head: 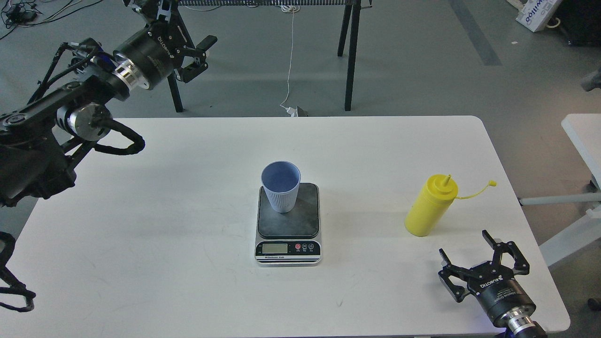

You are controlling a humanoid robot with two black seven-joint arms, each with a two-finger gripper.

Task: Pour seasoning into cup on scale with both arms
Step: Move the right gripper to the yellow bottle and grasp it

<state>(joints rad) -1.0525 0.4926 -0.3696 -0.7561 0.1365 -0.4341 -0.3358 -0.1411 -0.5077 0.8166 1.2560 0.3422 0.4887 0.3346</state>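
Step in hand: the approach to the bottle, as I judge it; nothing is grasped and no pouring has begun.

Item 1: my right gripper (483, 256), black claw type, low over the white worktop (155, 234). Jaws spread wide, released, holding and touching nothing.

Item 2: yellow plastic squeeze bottle of seasoning (429, 206), conical nozzle, small cap hanging open on its tether. Stands upright on the worktop just ahead of my right gripper and slightly to its left, apart from it.

Item 3: light blue ribbed tapered cup (281, 188), no handle, looks empty. Well off to the left of my right gripper, standing on the rear left part of the plate of item 4.

Item 4: flat digital kitchen scale (288, 249), dark grey plate, silver front with display.

Item 5: my left gripper (199, 56), raised beyond the worktop's far left edge, well apart from everything. Jaws fully open, empty.

Next move calls for: right gripper forward to straddle the bottle's body, then close.
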